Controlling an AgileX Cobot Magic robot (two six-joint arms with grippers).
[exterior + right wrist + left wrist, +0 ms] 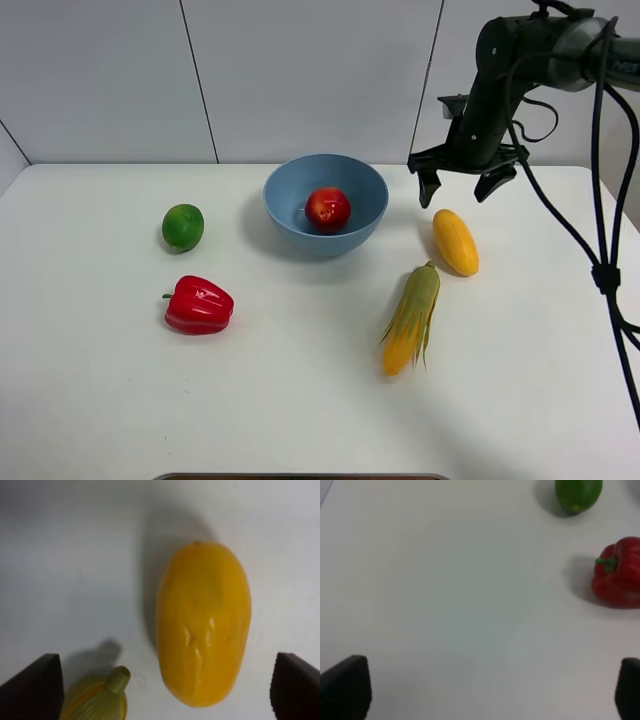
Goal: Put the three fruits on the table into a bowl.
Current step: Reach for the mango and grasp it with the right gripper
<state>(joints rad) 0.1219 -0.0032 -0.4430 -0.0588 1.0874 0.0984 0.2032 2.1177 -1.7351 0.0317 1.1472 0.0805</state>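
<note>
mango (455,242) lying flat, long axis front-to-back

Apple (327,208) in bowl (283,199)

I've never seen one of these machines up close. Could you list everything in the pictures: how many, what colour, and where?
Table: one, white, under everything.
Bowl: one, light blue, back middle of the table.
Apple: one, red, inside the bowl.
Lime: one, green, on the table left of the bowl.
Bell pepper: one, red with a green stem, in front of the lime.
Mango: one, yellow-orange, on the table right of the bowl.
Corn cob: one, yellow in a green husk, in front of the mango, not touching it.
Right hand: one, black, open, in the air above the mango.
Left hand: one, black, open, seen only by its own camera, over bare table.
</note>
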